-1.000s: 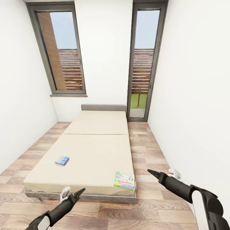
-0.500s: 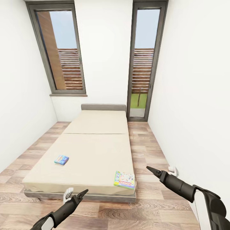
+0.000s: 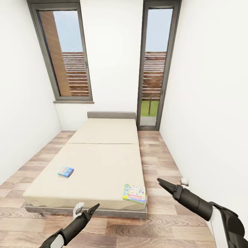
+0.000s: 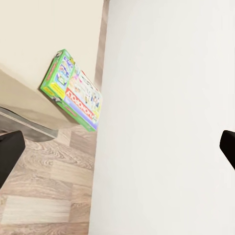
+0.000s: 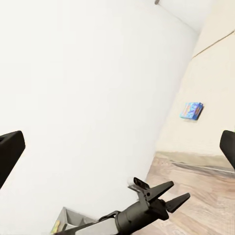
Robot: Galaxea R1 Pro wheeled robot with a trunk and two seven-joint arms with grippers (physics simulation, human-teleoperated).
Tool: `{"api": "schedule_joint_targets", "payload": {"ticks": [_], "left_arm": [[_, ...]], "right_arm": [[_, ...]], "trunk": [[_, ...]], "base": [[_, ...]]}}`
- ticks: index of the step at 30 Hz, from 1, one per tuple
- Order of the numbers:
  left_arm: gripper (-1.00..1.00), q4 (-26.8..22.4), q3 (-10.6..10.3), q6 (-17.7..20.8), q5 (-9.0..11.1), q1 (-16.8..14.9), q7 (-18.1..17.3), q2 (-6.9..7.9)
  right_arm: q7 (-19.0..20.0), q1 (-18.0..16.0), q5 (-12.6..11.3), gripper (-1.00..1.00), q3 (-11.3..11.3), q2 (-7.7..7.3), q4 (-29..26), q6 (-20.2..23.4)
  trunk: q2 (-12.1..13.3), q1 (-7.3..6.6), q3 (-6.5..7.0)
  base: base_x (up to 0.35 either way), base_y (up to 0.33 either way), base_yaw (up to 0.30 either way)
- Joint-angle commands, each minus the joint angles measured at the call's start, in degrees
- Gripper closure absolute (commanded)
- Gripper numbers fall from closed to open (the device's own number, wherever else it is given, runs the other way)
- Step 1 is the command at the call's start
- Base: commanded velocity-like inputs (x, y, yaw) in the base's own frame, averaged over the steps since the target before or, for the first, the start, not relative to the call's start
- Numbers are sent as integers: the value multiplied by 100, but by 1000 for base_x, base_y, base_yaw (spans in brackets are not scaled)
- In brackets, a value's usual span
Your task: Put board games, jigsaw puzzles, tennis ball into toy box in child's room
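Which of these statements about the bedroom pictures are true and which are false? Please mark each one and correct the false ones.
1. The Monopoly board game lies at the near right corner of the bed. True.
2. The small blue board game rests on the wood floor. False: it lies on the mattress, toward the bed's left side.
3. The right gripper is closed on the Monopoly board game. False: it holds nothing and hangs in the air over the floor, right of the bed.
4. The left gripper is open and empty. True.
5. The two game boxes touch each other. False: they lie well apart, with bare mattress between them.
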Motion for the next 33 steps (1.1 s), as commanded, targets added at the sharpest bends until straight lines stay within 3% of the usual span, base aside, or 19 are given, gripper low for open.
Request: {"api": "schedule_joint_targets", "payload": {"ticks": [1, 9, 26, 30, 32, 33], "left_arm": [[-100, -2, 32, 52, -6, -4, -25, -8], [-100, 12, 30, 20, -6, -1, -25, -32], [-100, 162, 30, -136, -10, 0, -25, -37], [-100, 166, 30, -153, -7, 0, -26, -37], [-100, 173, 30, -160, -5, 0, -26, -39], [-100, 191, 30, -165, -2, 0, -25, -41]], "right_arm": [[125, 20, 9, -100, -12, 5, -1, 20], [429, 120, -49, -100, -42, -1, 34, 20], [483, 141, -80, -100, -64, 5, 39, 20], [483, 141, -310, -100, -71, 0, 14, 20], [482, 141, -547, -100, -54, 2, 6, 20], [477, 141, -803, -100, -28, 5, 1, 20]], "trunk": [[-47, 23, -26], [-368, 199, -170], [-1050, 573, -475], [-1211, 660, -547], [-1291, 704, -583], [-1331, 726, -601]], "base": [[0, 0, 0], [0, 0, 0], [0, 0, 0], [0, 0, 0], [0, 0, 0], [0, 0, 0]]}}
